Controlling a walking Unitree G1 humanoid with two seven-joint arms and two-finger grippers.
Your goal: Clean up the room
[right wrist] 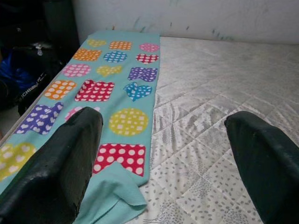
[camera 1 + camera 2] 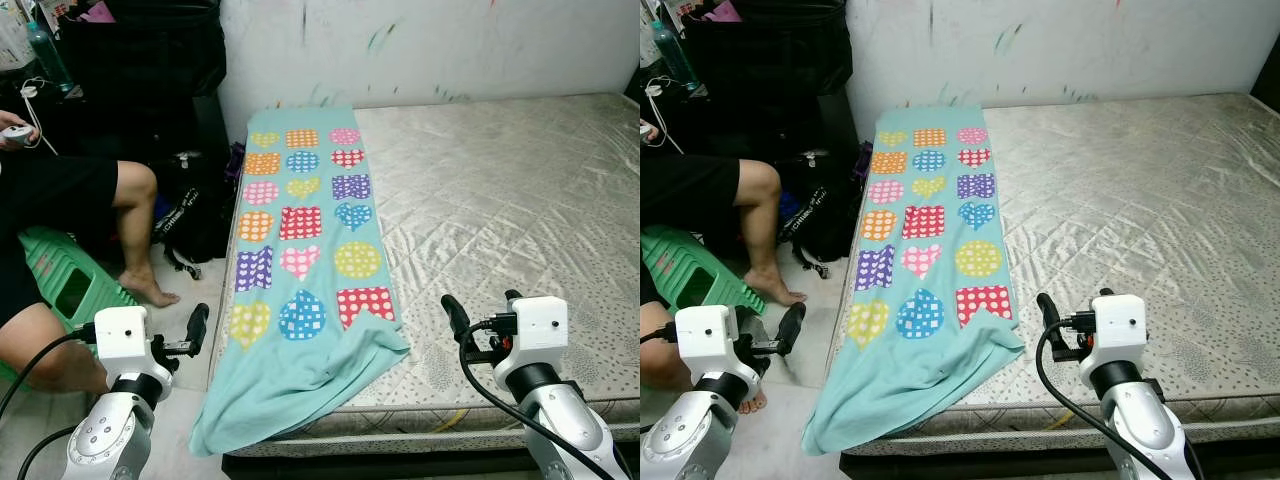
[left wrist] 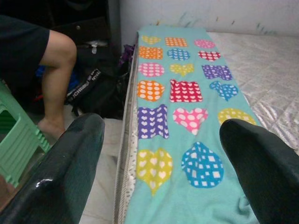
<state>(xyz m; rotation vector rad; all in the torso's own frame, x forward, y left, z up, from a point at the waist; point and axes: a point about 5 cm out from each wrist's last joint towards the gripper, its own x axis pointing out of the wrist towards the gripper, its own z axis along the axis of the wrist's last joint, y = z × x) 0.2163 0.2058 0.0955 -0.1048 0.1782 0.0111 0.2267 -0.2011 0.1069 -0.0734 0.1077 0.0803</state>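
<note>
Lengthwise, the blanket [image 2: 305, 255] runs toward twelve o'clock between both wide-open hands, its rumpled near end at the bed [image 2: 520, 210] edge, nearer the left hand [image 2: 197, 327] than the right hand [image 2: 483, 312].

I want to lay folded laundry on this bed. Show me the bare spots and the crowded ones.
The mattress is bare from the blanket's right edge across to the far side, and from the wall down to the near edge. The left strip is covered by the blanket. Beside the bed, the floor is crowded: a person's leg and a black bag.

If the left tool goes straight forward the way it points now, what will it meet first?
Probably the blanket along the mattress edge: the left tool, open, points along it. Depth is unclear.
</note>
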